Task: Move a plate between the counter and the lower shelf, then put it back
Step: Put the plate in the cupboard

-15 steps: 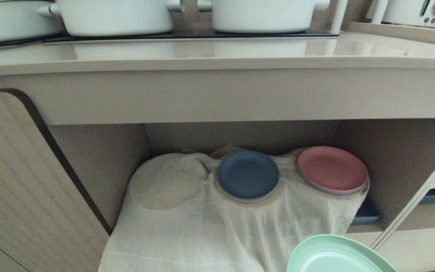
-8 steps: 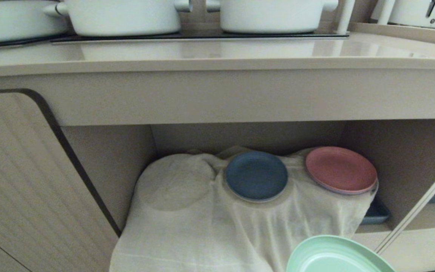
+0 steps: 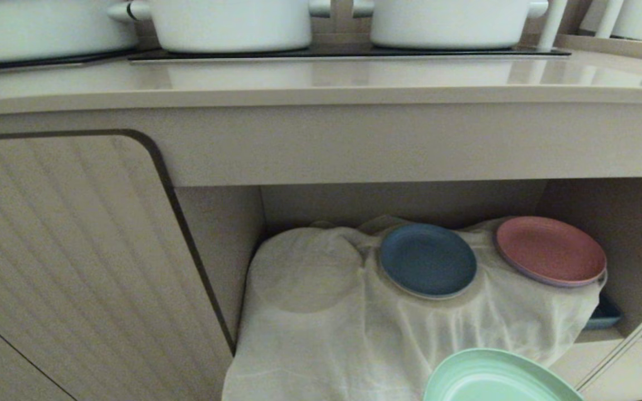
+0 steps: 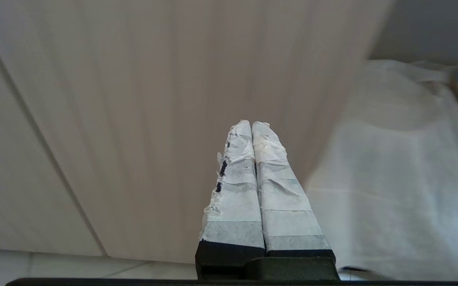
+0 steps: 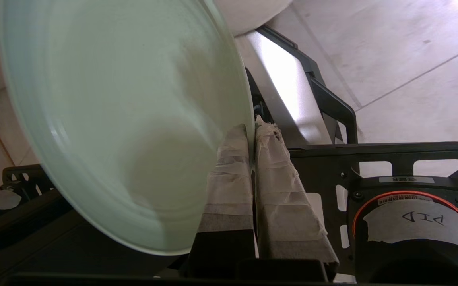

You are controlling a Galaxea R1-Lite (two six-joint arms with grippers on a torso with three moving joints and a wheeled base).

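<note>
The mint-green plate (image 3: 494, 379) hangs low in front of the lower shelf (image 3: 354, 334), at the bottom right of the head view. My right gripper (image 5: 251, 127) is shut on the plate (image 5: 113, 119), pinching its rim between the taped fingers. The gripper itself is outside the head view. The beige counter (image 3: 321, 83) runs across above the shelf opening. My left gripper (image 4: 251, 123) is shut and empty, pointing at the ribbed cabinet door beside the white cloth (image 4: 404, 178).
A dark blue plate (image 3: 428, 260) and a pink plate (image 3: 549, 250) lie on the white cloth at the back of the shelf. White pots (image 3: 232, 22) stand on the black hob. A ribbed cabinet door (image 3: 76, 267) closes off the left. My base frame (image 5: 392, 159) is under the right gripper.
The whole head view has shifted: cabinet, shelf and pots now sit further right in the picture. The mint-green plate keeps its place at the bottom right, still gripped.
</note>
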